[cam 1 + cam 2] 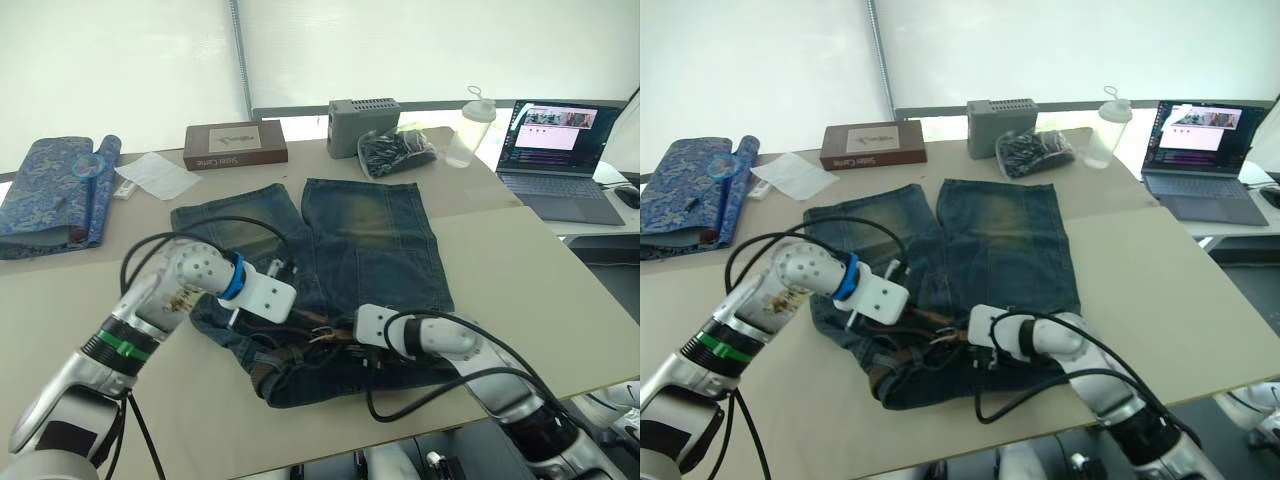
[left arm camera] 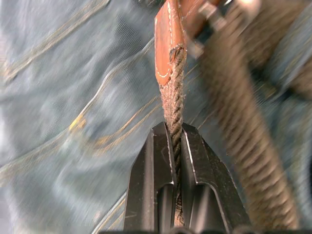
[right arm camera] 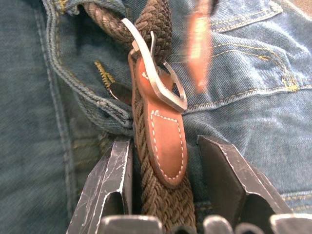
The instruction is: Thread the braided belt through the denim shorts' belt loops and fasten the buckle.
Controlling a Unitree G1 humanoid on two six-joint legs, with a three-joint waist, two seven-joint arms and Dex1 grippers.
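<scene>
The left gripper (image 2: 175, 146) is pinching the dark brown braided belt (image 2: 174, 97) just behind its tan leather tip, probably to steer that end into the small silver rectangular buckle (image 3: 158, 78). The buckle lies just ahead of the right gripper (image 3: 170, 168), whose fingers stand spread either side of the belt's buckle end (bracing it, seemingly). Both meet at the waistband of the faded blue denim shorts (image 1: 370, 240) on the desk (image 1: 520, 270). The lettering "Sister Carrie" is legible on the brown box nearby.
</scene>
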